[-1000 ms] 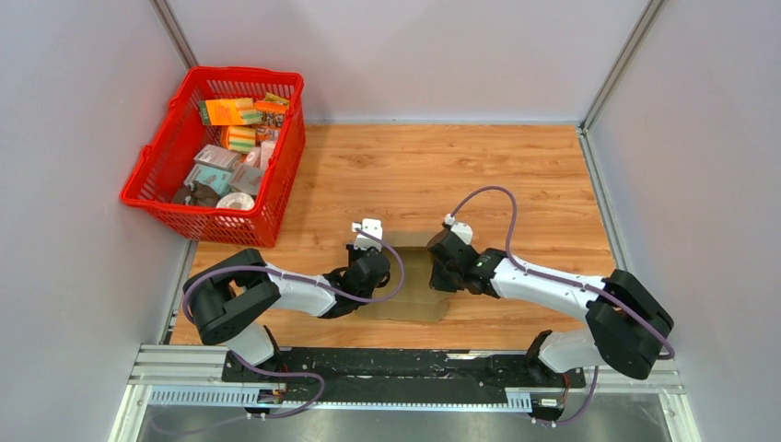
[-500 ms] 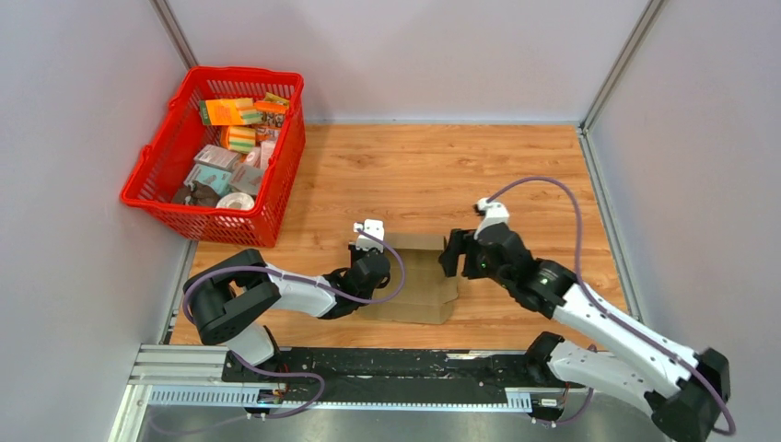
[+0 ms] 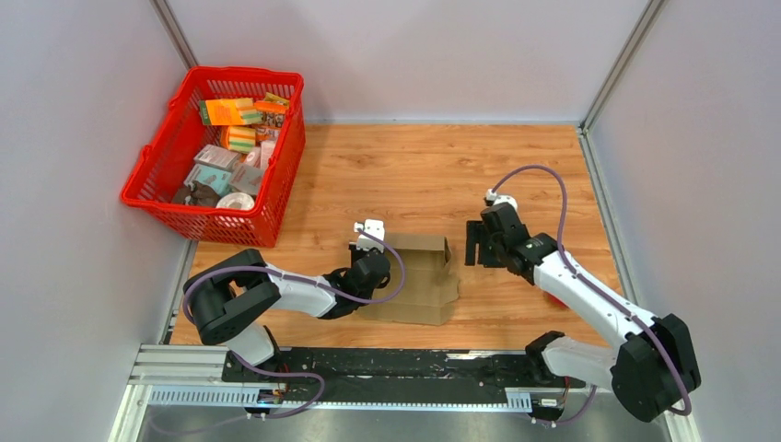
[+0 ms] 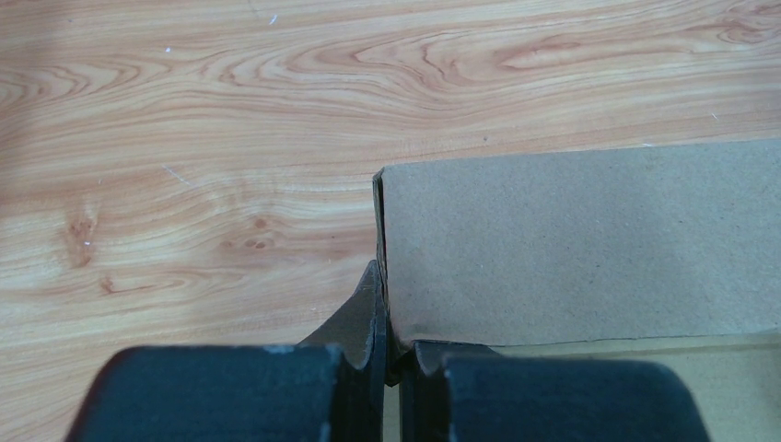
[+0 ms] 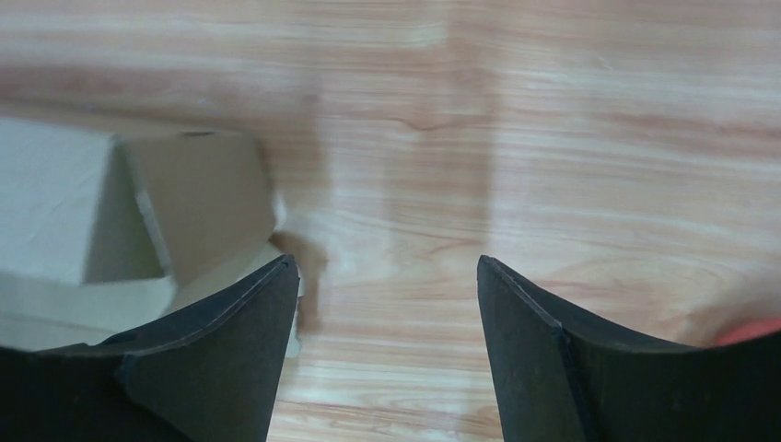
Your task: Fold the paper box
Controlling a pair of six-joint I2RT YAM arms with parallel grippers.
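Observation:
The paper box (image 3: 419, 281) is plain brown cardboard, partly raised, lying between the two arms at the near middle of the table. Its back panel (image 4: 580, 239) stands upright. My left gripper (image 3: 376, 260) is shut on that panel's left edge, the cardboard pinched between the fingertips (image 4: 391, 341). My right gripper (image 3: 475, 249) hangs open just right of the box, apart from it. In the right wrist view the box (image 5: 184, 198) lies left of the open gripper (image 5: 387, 264), with only bare wood between the fingers.
A red mesh basket (image 3: 155, 180) of printed packets stands at the far left. Grey walls close in the wooden table on three sides. A small red thing (image 5: 757, 331) shows by the right finger, lying under the right arm (image 3: 553, 299).
My right gripper has opened, let go of the box's right side and drawn back to the right. The box's back panel now stands up. The left arm has not moved.

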